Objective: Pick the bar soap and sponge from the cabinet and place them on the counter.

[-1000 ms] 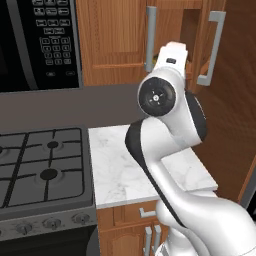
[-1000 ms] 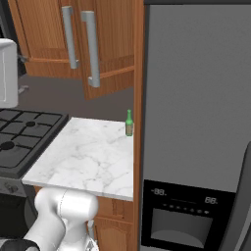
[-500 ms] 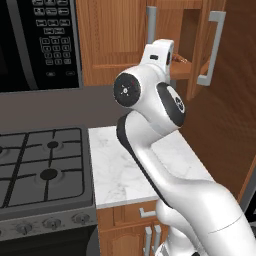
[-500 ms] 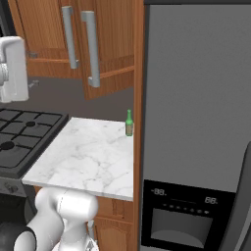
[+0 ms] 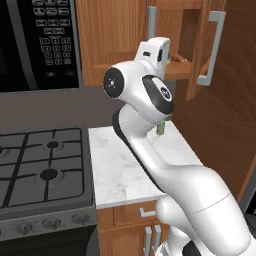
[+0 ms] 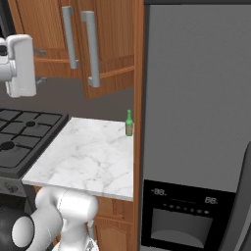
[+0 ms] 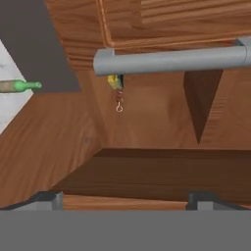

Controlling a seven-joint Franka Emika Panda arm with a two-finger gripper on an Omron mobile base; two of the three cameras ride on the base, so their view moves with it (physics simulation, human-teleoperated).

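The brown wooden cabinet (image 5: pixel 125 40) hangs above the counter, its right door (image 5: pixel 202 45) swung open. My white hand (image 5: pixel 156 50) is raised in front of the gap between the doors. In the hand view my gripper (image 7: pixel 125 200) is open, fingertips (image 7: pixel 46 198) wide apart, nothing between them. It faces the wooden shelf (image 7: pixel 162 169) from just outside. A yellow bit of the sponge (image 7: pixel 114 81) peeks from behind the grey bar handle (image 7: pixel 171 60), beside a small brown item (image 7: pixel 119 100). The bar soap is hidden. The white marble counter (image 6: pixel 88 152) lies below.
A green bottle (image 6: pixel 129 122) stands at the counter's back right corner, against the wooden side panel. The black gas stove (image 5: pixel 40 165) is left of the counter, with a microwave (image 5: pixel 40 40) above it. A grey fridge (image 6: pixel 196 122) stands to the right.
The arm's elbow has swung left and the hand has turned and risen toward the cabinet opening. The bottle, doors and cameras stay as they were.
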